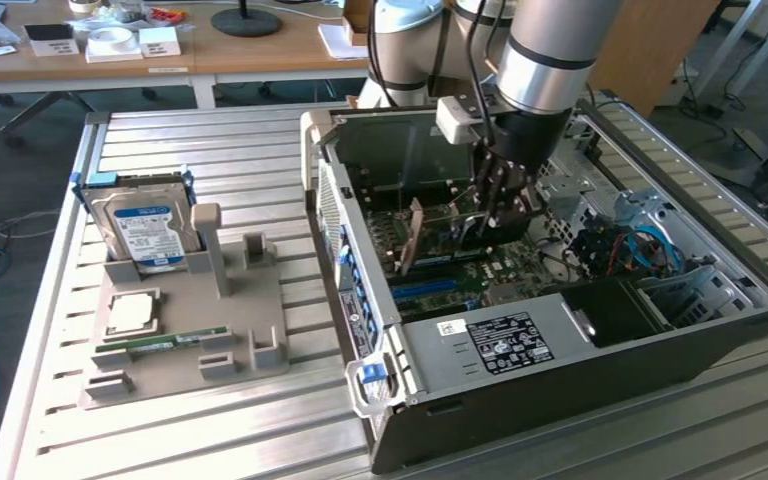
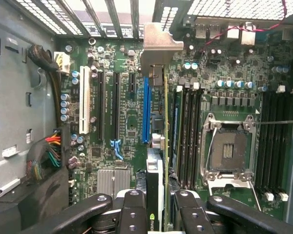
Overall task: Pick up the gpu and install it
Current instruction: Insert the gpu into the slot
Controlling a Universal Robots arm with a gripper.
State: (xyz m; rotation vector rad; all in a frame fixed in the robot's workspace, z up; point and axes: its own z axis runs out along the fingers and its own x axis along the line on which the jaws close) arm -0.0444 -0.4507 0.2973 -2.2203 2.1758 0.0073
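Observation:
The gpu (image 2: 165, 146) appears edge-on in the wrist view, a very slim card with a metal bracket (image 2: 158, 46) at its far end. My gripper (image 2: 156, 207) is shut on it, the black fingers (image 2: 132, 212) clamped on either side. The card hangs over the motherboard (image 2: 132, 141), just beside the long blue slot (image 2: 146, 109). I cannot tell whether it touches a slot. In the exterior view the gpu (image 1: 412, 235) stands upright as a tan strip inside the open computer case (image 1: 558, 390), with my gripper (image 1: 502, 225) reaching down into the case above it.
Case walls and the rear slot grille (image 2: 107, 17) close in around the card. Memory slots (image 2: 188, 136) and a CPU socket (image 2: 228, 151) lie beside it. A cable bundle (image 2: 46, 156) sits by one wall. On the exterior view's left, a grey fixture (image 1: 244, 330) carries a hard drive (image 1: 151, 230) and a green memory stick (image 1: 164, 345).

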